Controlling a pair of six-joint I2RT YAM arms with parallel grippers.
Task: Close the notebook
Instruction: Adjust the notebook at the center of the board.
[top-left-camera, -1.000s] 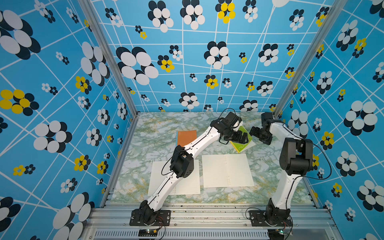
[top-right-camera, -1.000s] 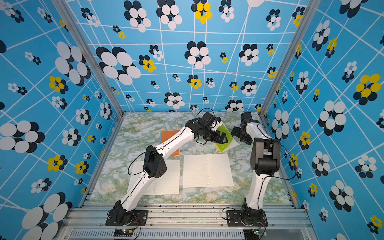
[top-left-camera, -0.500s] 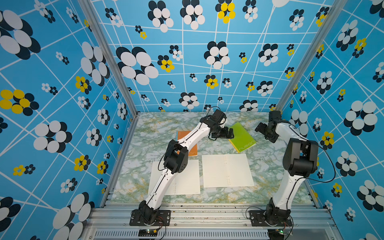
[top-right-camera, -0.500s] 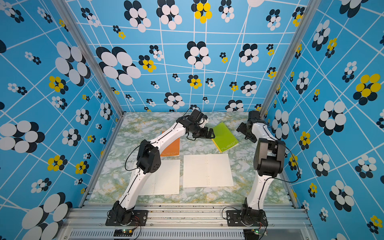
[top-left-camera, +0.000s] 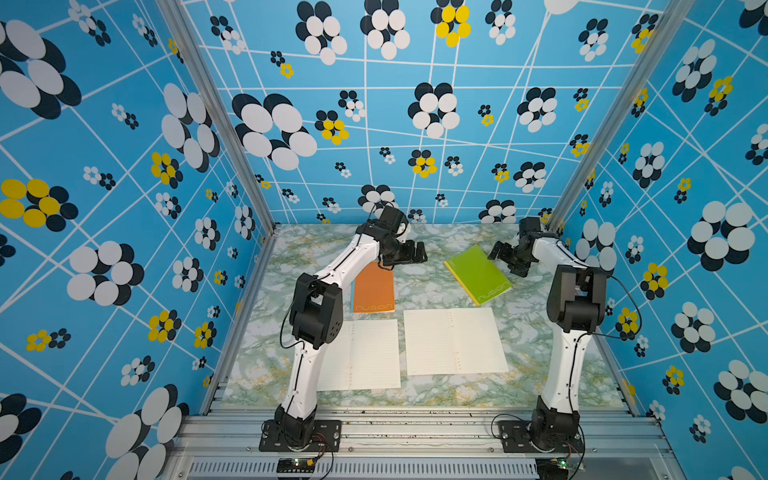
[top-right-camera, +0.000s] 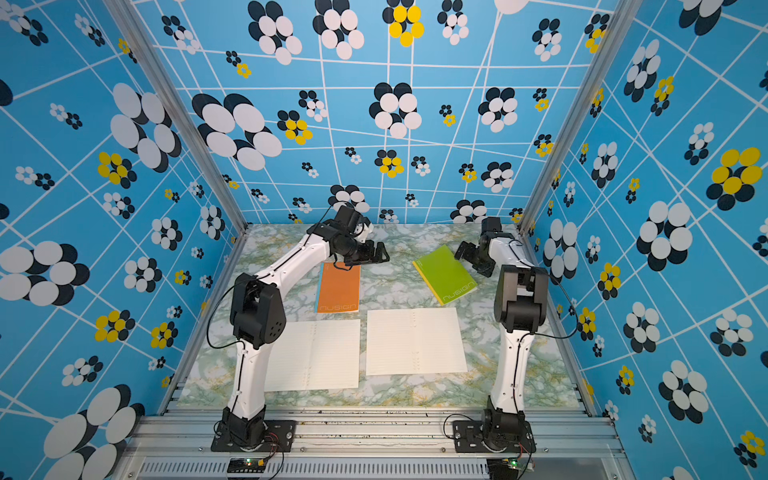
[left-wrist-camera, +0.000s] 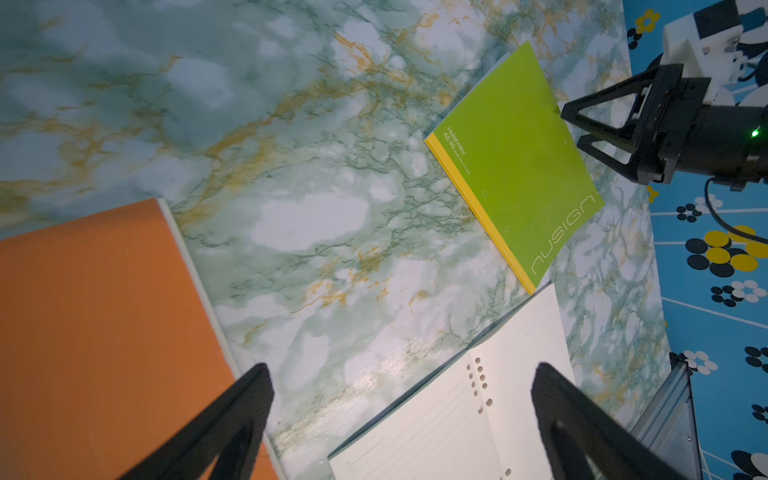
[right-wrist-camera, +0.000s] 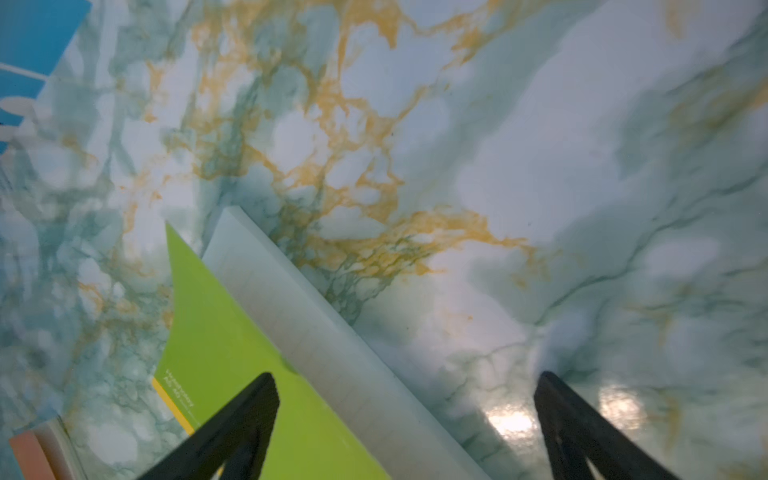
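Note:
A green notebook (top-left-camera: 478, 274) (top-right-camera: 446, 274) lies shut at the back right of the marble table, cover up. The left wrist view shows its green cover (left-wrist-camera: 519, 166). The right wrist view shows the cover (right-wrist-camera: 232, 353) and the white page edge (right-wrist-camera: 324, 345). My right gripper (top-left-camera: 496, 250) (right-wrist-camera: 406, 386) stands open just off its far right edge, holding nothing. My left gripper (top-left-camera: 417, 253) (left-wrist-camera: 401, 382) hangs open and empty to the notebook's left, above the far end of a shut orange notebook (top-left-camera: 374, 291).
Two notebooks lie open with lined pages up near the front: one in the middle (top-left-camera: 455, 340) (left-wrist-camera: 478, 395), one at the left (top-left-camera: 361, 355) partly under my left arm. Patterned blue walls close in on three sides. A metal rail (top-left-camera: 415, 419) runs along the front.
My left gripper has swung left, away from the green notebook to above the orange one. The green cover, raised a second ago, now lies flat. My right gripper moved slightly left, in to the green notebook's edge.

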